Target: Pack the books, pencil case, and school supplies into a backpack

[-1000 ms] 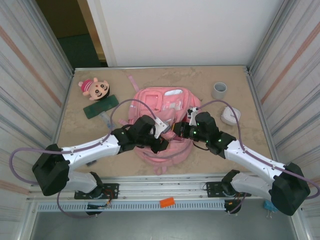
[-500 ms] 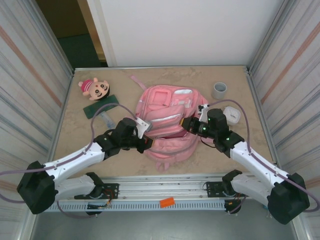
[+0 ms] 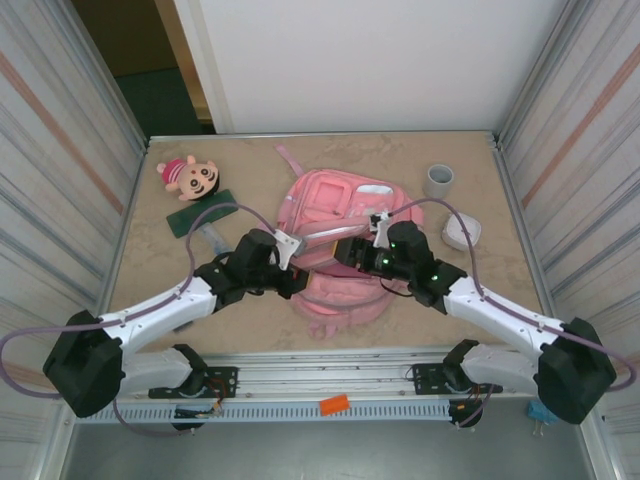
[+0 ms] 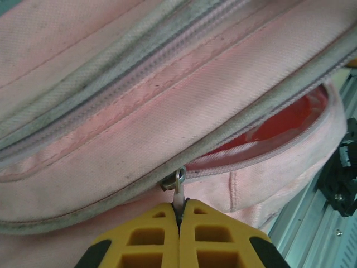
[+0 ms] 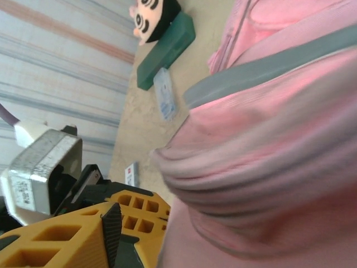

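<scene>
1. Two items lie at ten o'clock on the surface (image 3: 150, 250): a plush doll (image 3: 187, 175) and, just beside it at five o'clock, the green pencil case (image 3: 200, 212).
2. Fingers pressed together, the left end effector (image 4: 179, 209) pinches the zipper pull (image 4: 178, 188) of the pink backpack (image 3: 335, 195), which lies at the centre, partly unzipped.
3. At the backpack's middle is the right end effector (image 3: 352, 250); it is apart.

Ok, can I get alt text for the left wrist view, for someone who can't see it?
The yellow left fingers, closed together, pinch the small metal zip pull of the pink backpack. To the right of the pull the zip gapes open, showing red lining.
</scene>
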Available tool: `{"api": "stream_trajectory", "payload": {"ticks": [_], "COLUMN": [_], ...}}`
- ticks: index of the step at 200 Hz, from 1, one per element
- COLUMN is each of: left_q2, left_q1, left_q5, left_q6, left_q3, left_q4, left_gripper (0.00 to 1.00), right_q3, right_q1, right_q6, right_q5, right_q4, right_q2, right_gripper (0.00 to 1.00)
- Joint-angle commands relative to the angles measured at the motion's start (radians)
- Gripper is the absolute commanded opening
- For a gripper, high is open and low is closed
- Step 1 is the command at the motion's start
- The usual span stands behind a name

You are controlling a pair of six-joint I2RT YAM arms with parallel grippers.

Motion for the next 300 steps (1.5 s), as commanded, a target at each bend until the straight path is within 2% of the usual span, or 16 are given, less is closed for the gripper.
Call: {"api": "stream_trajectory", "payload": {"ticks": [1, 20, 42, 80, 105, 128, 142, 152, 176, 186, 215, 248, 260, 277, 300], "left_q2": [-0.009, -0.031, -0.074, -0.170, -0.228, -0.238, -0.229, -0.216, -0.165, -0.134, -0.030, 0.107, 0.145, 0.171, 0.182], "left_q1": [-0.025, -0.027, -0.027, -0.019, -0.010, -0.007, -0.008, -0.009, -0.011, -0.013, -0.030, -0.065, -0.065, -0.060, -0.002], "left_q5": [0.041, 0.015, -0.078, -0.203, -0.214, -0.190, -0.151, -0.122, -0.072, -0.059, -0.043, 0.008, 0.033, 0.009, -0.006], "left_q6": [-0.010, -0.005, 0.013, 0.021, 0.018, 0.036, 0.041, 0.037, 0.011, 0.008, 0.003, 0.012, 0.023, 0.059, 0.056], "left_q3": [0.059, 0.053, 0.038, -0.021, -0.071, -0.078, -0.073, -0.068, -0.050, -0.031, 0.052, 0.143, 0.172, 0.203, 0.210], "left_q4": [0.078, 0.056, -0.007, -0.106, -0.096, -0.086, -0.067, -0.041, 0.042, 0.068, 0.100, 0.147, 0.148, 0.117, 0.063], "left_gripper": [0.00, 0.00, 0.00, 0.00, 0.00, 0.00, 0.00, 0.00, 0.00, 0.00, 0.00, 0.00, 0.00, 0.00, 0.00], "right_q3": [0.073, 0.093, 0.130, 0.235, 0.295, 0.347, 0.372, 0.375, 0.330, 0.294, 0.195, 0.143, 0.141, 0.151, 0.189], "right_q1": [0.036, 0.042, 0.020, -0.138, -0.259, -0.329, -0.355, -0.369, -0.341, -0.306, -0.192, -0.147, -0.142, -0.148, -0.197], "right_q6": [-0.005, -0.014, -0.069, -0.151, -0.172, -0.193, -0.196, -0.183, -0.129, -0.108, -0.059, -0.018, -0.011, -0.017, -0.053], "right_q5": [0.057, 0.043, 0.013, -0.193, -0.357, -0.440, -0.456, -0.450, -0.381, -0.325, -0.145, -0.015, 0.001, 0.011, -0.055], "right_q4": [0.070, 0.076, 0.000, -0.162, -0.219, -0.269, -0.285, -0.284, -0.230, -0.199, -0.122, -0.059, -0.048, -0.055, -0.115], "right_q2": [0.058, 0.095, 0.089, 0.091, 0.126, 0.169, 0.190, 0.200, 0.184, 0.164, 0.119, 0.142, 0.163, 0.178, 0.181], "right_gripper": [0.50, 0.24, 0.08, 0.05, 0.04, 0.04, 0.06, 0.11, 0.46, 0.53, 0.58, 0.58, 0.54, 0.31, 0.11]}}
